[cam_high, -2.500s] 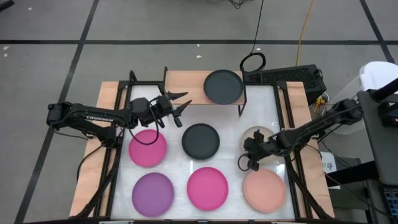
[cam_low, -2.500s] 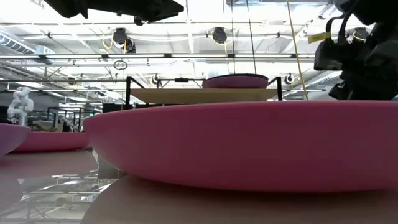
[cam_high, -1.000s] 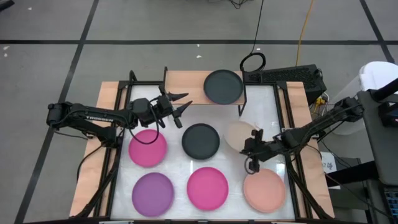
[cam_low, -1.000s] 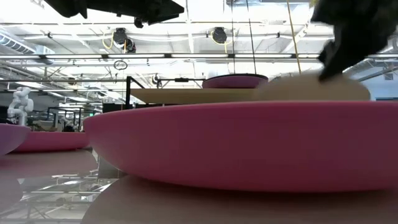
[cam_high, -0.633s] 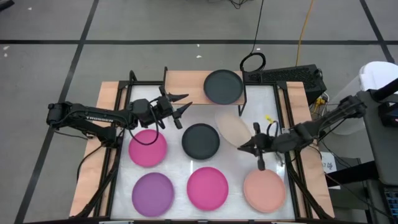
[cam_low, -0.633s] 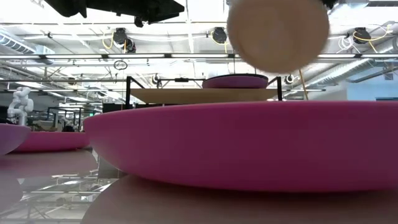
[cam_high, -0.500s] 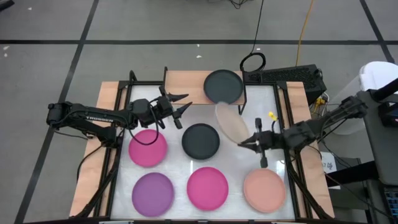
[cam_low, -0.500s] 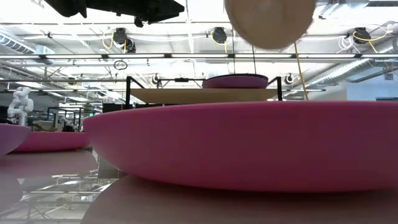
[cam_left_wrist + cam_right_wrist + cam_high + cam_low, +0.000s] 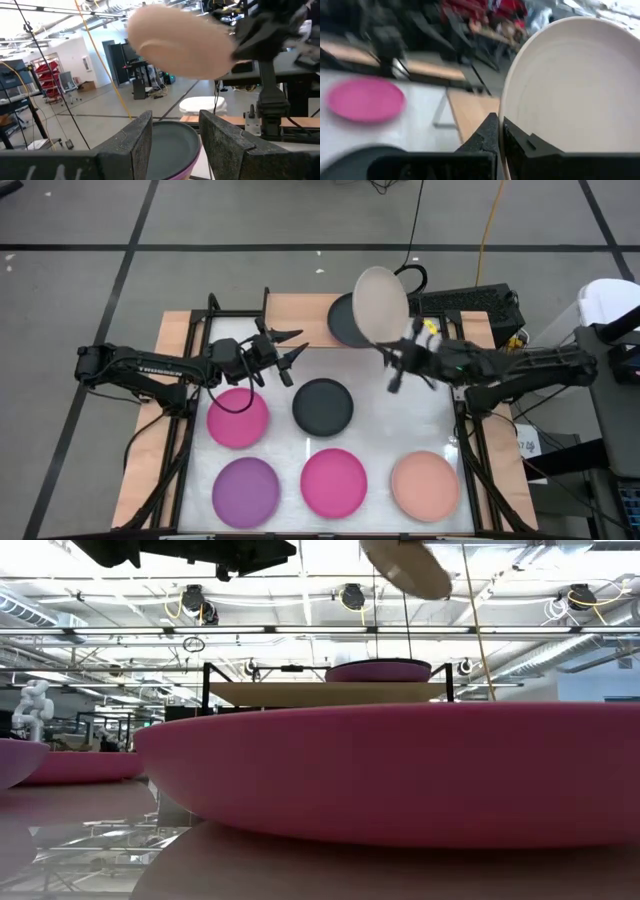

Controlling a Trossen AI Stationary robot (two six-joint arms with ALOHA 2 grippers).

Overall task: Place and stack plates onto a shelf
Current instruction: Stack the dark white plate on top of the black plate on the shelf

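Note:
My right gripper (image 9: 392,352) is shut on a beige plate (image 9: 381,302), held high and steeply tilted above the right end of the shelf (image 9: 300,316). A dark grey plate (image 9: 347,323) lies on that end of the shelf, a pink edge showing beneath it (image 9: 186,166). On the white table lie two magenta plates (image 9: 238,417) (image 9: 334,482), a dark grey one (image 9: 323,406), a purple one (image 9: 246,491) and a salmon one (image 9: 426,485). My left gripper (image 9: 291,350) hovers open near the shelf's left front, holding nothing. My right gripper pinches the beige plate's rim (image 9: 504,116) between its two fingers, one finger (image 9: 487,134) on the underside and one (image 9: 522,142) on the hollow face. The fingers come nearly level from the table's right. The plate is lifted clear and stands tilted on edge above the fingers.
Black frame rails run along both sides of the table (image 9: 400,420), which has bare room on its right middle. A black box (image 9: 470,304) and a looped cable (image 9: 407,280) sit behind the shelf's right end.
My right gripper has risen and gone toward the table's far edge and the shelf, rolling its wrist, now shut on the beige plate. The plate has come from low over the table's right side to high over the shelf and has tipped up onto its edge.

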